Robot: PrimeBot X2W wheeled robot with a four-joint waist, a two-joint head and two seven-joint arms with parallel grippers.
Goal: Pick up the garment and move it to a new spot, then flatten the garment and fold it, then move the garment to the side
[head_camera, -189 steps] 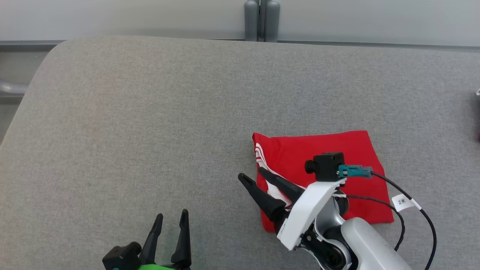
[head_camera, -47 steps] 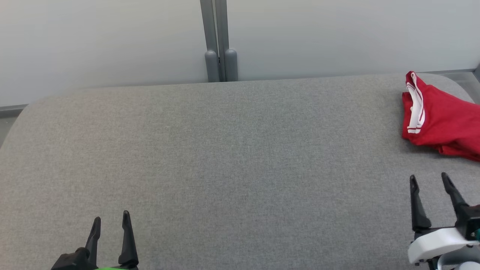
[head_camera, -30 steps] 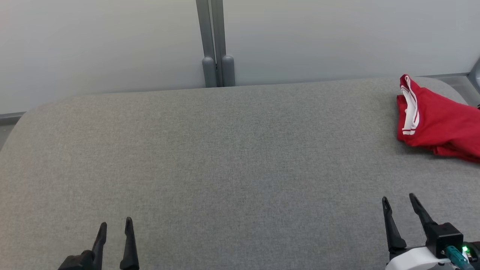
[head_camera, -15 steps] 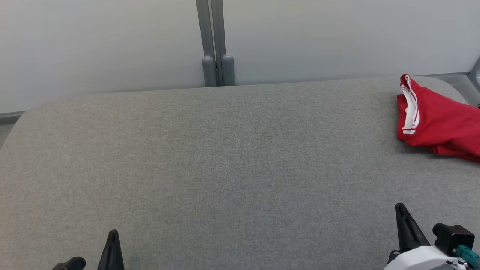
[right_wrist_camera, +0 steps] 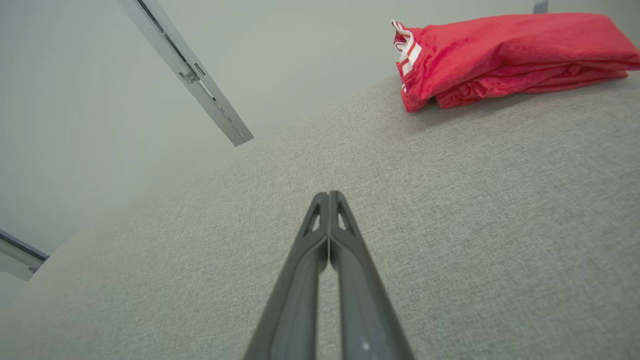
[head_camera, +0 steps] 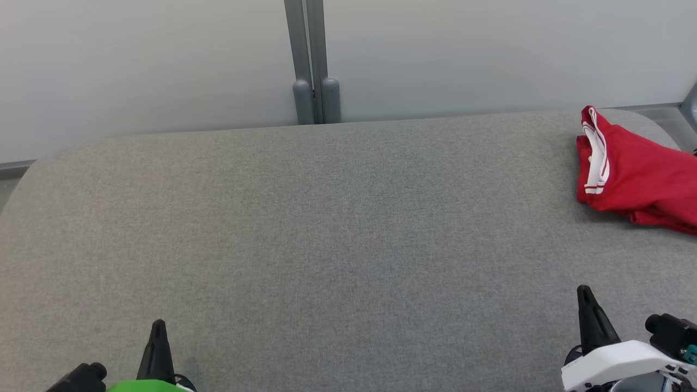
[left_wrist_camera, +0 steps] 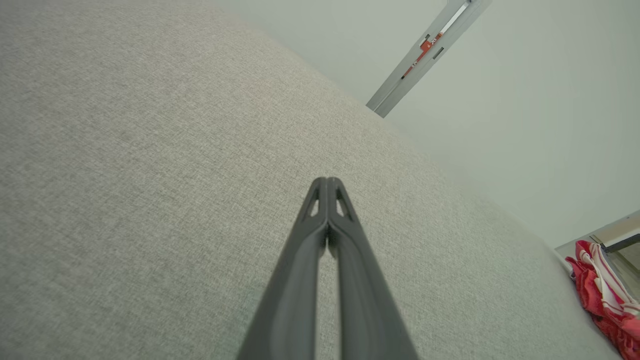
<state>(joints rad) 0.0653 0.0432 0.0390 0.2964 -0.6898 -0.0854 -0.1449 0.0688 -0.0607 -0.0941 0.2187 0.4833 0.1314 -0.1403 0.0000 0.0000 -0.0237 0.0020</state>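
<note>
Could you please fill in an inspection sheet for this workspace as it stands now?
Surface: grey cloth-covered table, flat and bare across the middle.
Job's things: red garment with white stripes, folded, lying at the table's far right corner.
Clutter: nothing seen.
Grippers: left claw shut and empty; right claw shut and empty, both apart from the garment.
Cables: teal plug at the right wrist.
Surroundings: pale wall with a grey post behind the table.
</note>
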